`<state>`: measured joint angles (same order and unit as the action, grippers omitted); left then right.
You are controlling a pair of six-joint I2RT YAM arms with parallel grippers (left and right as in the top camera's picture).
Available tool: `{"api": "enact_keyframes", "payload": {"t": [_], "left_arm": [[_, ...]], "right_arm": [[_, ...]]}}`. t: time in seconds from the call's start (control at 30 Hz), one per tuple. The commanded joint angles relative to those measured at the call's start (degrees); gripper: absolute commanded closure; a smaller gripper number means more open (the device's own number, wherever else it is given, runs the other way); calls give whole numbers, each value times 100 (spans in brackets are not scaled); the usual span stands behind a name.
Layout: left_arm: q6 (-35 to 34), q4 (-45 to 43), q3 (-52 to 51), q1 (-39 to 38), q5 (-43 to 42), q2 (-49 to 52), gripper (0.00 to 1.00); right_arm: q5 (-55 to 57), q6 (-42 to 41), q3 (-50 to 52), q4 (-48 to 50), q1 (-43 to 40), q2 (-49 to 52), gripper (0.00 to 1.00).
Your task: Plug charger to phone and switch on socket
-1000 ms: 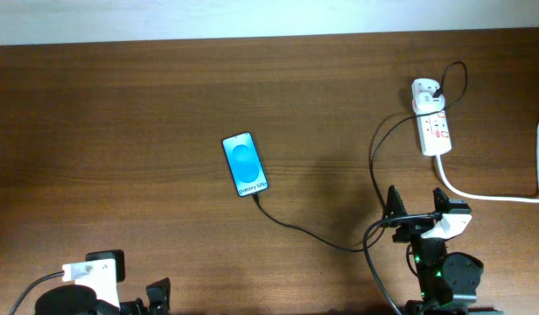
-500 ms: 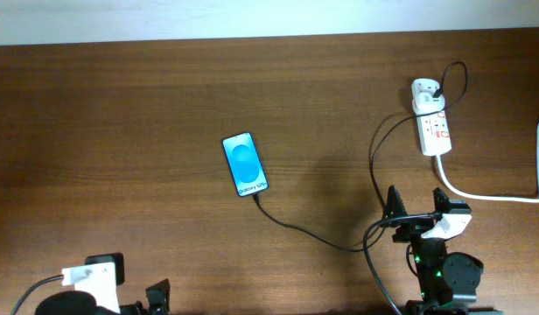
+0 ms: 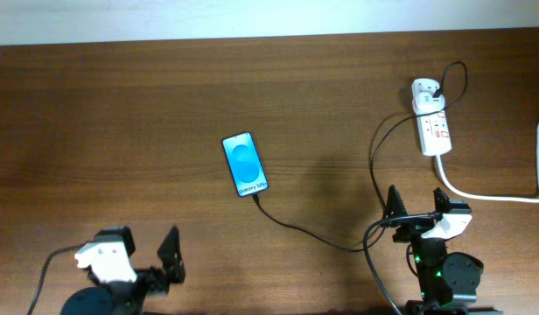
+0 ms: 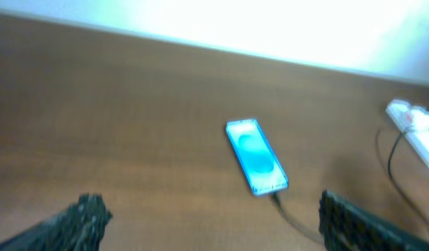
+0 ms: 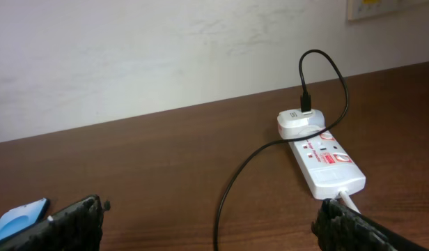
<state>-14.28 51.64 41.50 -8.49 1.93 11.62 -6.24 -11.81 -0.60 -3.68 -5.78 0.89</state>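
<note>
1. overhead: the phone point(image 3: 246, 164) lies flat on the table point(image 3: 121, 105). the charger point(image 3: 296, 229) meets its near end; whether it is seated i cannot tell. the socket point(image 3: 431, 122) is far right of the phone. my left gripper point(image 3: 145, 248) and right gripper point(image 3: 416, 208) are both spread and empty.
2. left wrist: the phone point(image 4: 256, 155) looks slim and slick, likely to slide. i'd pinch the charger's point(image 4: 278, 202) stiff tip, since the rest is floppy.
3. right wrist: right of the phone point(image 5: 19, 216), the charger point(image 5: 232, 188) crosses the socket point(image 5: 329, 167) beside the adapter point(image 5: 298, 124), crowding the red switches point(image 5: 324, 156).
</note>
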Motion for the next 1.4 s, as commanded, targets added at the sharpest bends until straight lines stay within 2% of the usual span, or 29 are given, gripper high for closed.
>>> {"api": "enact_keyframes", "payload": {"t": [0.0, 0.07, 0.2, 0.37, 0.67, 0.83, 1.37], "left_arm": [[114, -938, -977, 15, -133, -433, 1], [120, -1639, -1563, 15, -264, -732, 1], [590, -3289, -2841, 328, -1185, -1130, 1], [632, -4454, -3757, 422, -1283, -1132, 1], [935, -4666, -4076, 422, -442, -1132, 1], [1513, -4690, -4092, 422, -448, -1132, 1], [1521, -4706, -4094, 422, -450, -1132, 1]], "right_arm": [[50, 46, 28, -42, 57, -63, 2], [50, 46, 28, -42, 57, -63, 2], [50, 46, 28, -42, 57, -63, 2], [52, 46, 28, -42, 57, -63, 2], [50, 46, 28, -42, 57, -63, 2], [52, 46, 28, -42, 57, -63, 2], [50, 46, 28, -42, 57, -63, 2]]}}
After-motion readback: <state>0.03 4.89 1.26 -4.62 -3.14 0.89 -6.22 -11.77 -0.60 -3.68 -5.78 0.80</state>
